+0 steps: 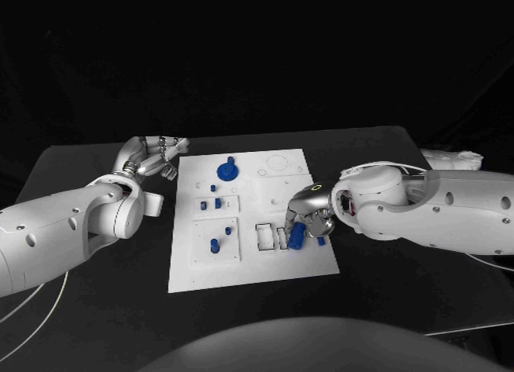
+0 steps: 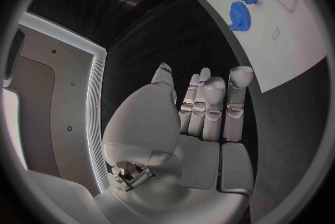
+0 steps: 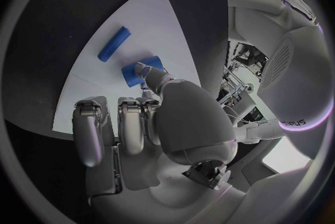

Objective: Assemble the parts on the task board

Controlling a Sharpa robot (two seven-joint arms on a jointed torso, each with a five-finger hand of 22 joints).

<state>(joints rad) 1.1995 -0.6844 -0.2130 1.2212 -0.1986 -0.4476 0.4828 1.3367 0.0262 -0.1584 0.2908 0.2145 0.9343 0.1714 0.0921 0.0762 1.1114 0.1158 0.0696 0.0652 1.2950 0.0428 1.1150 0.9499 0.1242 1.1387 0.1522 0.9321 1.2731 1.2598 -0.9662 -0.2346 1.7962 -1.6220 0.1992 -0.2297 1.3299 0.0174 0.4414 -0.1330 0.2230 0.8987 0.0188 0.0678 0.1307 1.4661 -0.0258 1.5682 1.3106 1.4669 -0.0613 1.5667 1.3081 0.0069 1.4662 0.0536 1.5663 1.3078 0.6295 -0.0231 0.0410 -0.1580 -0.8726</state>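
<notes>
The right hand (image 1: 307, 221) is down on the task board (image 1: 252, 267), right of center in the head view, working at the board's lower right area. Its fingers curl in over a blue block (image 1: 297, 234), and the right wrist view shows one fingertip (image 3: 143, 67) pressed onto that block (image 3: 139, 73) against the white surface. Whether the block is actually pinched or just pinned under the fingertip, I cannot tell. My read: the hand is letting go of it beside the rectangular slots (image 1: 264, 235) just to its left, and those outlines look like its seat.

A second piece, a blue bar (image 3: 114, 44), lies loose on the board near the fingertip but apart from it, probably waiting its turn.

The left hand (image 1: 154, 161) hovers at the upper left corner of the board, off its edge, fingers stretched out fairly straight and holding nothing, as the left wrist view (image 2: 202, 104) makes plain. It looks parked clear of the work.

Up the board, a blue gear (image 1: 226, 170) sits near the top center, already on its post by the look of it. Small blue pegs (image 1: 211, 204) stand in the panel below, and another blue piece (image 1: 215, 246) sits lower left of center. So the task seems partly along, with the right side pieces still loose.
</notes>
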